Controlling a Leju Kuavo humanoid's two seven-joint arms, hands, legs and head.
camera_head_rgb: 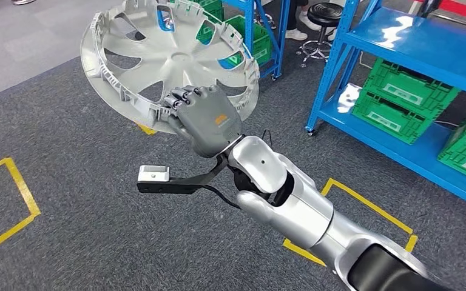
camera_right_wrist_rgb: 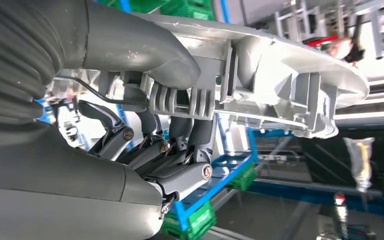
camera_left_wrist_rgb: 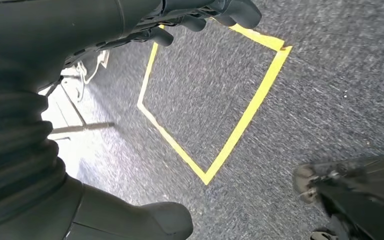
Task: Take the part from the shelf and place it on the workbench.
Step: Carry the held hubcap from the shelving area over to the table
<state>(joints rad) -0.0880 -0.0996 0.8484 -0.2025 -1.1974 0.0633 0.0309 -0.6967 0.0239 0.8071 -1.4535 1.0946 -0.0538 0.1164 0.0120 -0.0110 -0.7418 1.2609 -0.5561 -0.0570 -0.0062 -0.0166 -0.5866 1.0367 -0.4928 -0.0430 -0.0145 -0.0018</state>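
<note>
The right robot hand [camera_head_rgb: 203,118] pinches the part [camera_head_rgb: 168,60] by its near rim, clear of the shelf [camera_head_rgb: 425,57], bench placement remaining; the left robot hand [camera_left_wrist_rgb: 200,12] is open, empty.

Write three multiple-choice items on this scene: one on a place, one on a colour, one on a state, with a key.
1. Where is the round silver plastic wheel cover?
A. on the blue metal shelf
B. in the right hand, above the carpet
C. on the floor

2. What colour are the plastic crates on the blue metal shelf?
A. green
B. red
C. grey

3. How does the right hand stand?
A. open, holding nothing
B. its fingers grip the cover's rim
C. resting on a crate

Key: 1 B, the cover is held up over the grey carpet; 2 A, the crates are green; 3 B, the fingers wrap the rim.
</note>
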